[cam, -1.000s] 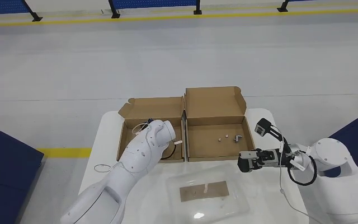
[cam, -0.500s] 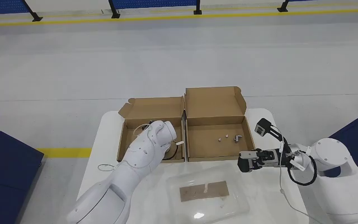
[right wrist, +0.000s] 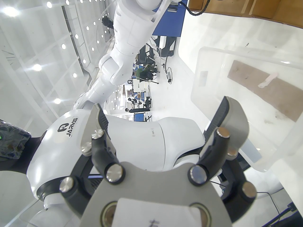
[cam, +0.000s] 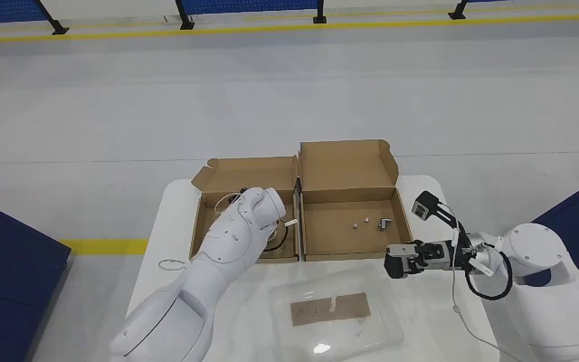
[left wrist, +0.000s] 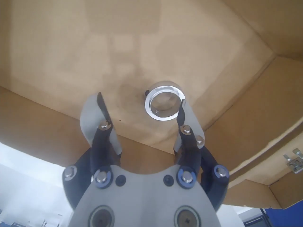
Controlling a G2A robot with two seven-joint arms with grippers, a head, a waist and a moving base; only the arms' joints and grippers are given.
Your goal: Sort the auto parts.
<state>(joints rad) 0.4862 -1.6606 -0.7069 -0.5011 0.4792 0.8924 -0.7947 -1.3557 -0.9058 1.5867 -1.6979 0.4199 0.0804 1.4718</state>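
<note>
Left hand spread over metal ring in box; right hand spread too

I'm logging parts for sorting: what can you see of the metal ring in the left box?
The ring is shiny silver metal, thick-walled with a round bore and a small dark nub on its outer edge. It lies flat on the floor of the box, near a corner. The open left gripper hangs over it; whether it touches the rim cannot be told.
</note>
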